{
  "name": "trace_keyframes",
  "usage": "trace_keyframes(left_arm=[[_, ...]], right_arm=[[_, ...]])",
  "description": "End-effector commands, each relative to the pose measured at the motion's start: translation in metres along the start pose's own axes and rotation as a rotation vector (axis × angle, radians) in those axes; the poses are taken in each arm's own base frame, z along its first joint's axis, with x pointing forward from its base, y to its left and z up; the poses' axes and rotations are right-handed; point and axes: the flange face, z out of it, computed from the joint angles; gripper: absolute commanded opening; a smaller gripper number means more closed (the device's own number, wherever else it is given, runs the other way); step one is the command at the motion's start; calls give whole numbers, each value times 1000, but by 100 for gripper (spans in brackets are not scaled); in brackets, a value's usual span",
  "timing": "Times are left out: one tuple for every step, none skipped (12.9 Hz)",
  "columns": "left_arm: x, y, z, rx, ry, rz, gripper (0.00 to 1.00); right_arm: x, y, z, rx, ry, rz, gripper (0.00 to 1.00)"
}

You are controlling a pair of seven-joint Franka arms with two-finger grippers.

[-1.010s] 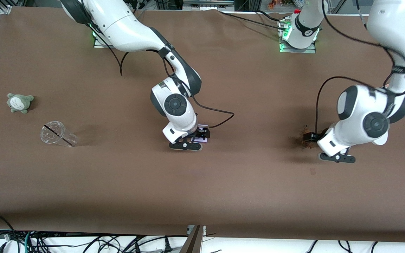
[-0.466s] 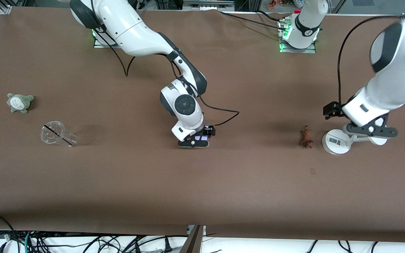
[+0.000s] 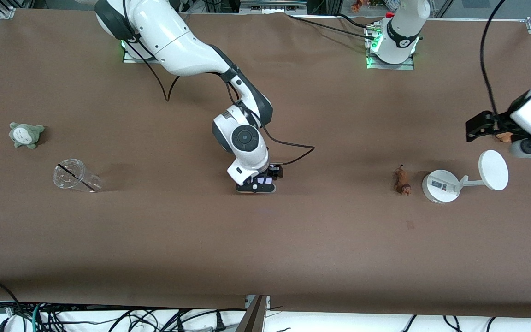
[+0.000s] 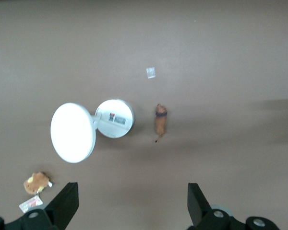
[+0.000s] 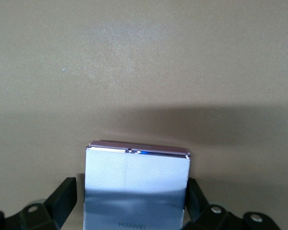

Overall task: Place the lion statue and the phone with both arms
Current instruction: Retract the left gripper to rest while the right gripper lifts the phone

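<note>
brown tabletop (image 3: pixel 155 240) lies bare nearest the front camera. mid-table, the right gripper (image 5: pixel 129 211) is open around the phone (image 5: pixel 137 189). the left gripper (image 4: pixel 129 208), fingers spread wide, hangs over the left arm's end; the lion statue (image 3: pixel 402 180) lies beside the white stand (image 3: pixel 440 186). an empty clear cup (image 3: pixel 75 175) lies on its side.

Lion statue (image 3: pixel 402 180) lying on table, lavender phone (image 5: pixel 137 187) between open fingers

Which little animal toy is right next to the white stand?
The lion statue, slim and orange-brown, lies beside the white stand. The grey-green plush sits at the right arm's end of the table, and the brown tagged plush lies farther off.
</note>
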Motion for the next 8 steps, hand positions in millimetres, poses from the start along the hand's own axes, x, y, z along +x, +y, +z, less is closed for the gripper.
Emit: trace_keyframes(left_arm=[[-3,3,-4,-19,-18,18,100],[-5,1,-6,-17,-15,14,100],[-6,-1,0,-9,-21,3,100],[-12,4,5,4,-14,6,100],[-24,3,8,-15,15,-8,100],[-36,2,11,-46,66,-24,100],[-42,-4,17,-64,71,-39,100],[-43,-6,22,-64,59,-43,100]], right_arm=[[0,-8,4,1,19,-12,71],[0,-9,4,-4,23,-20,47],[0,-8,3,-11,30,-26,32],[0,-8,2,-17,31,-33,23],[2,-7,-2,-22,35,-36,22],[3,-5,-4,-30,28,-36,22],[6,-5,-16,-33,27,-32,19],[9,-3,-28,-41,20,-27,18]])
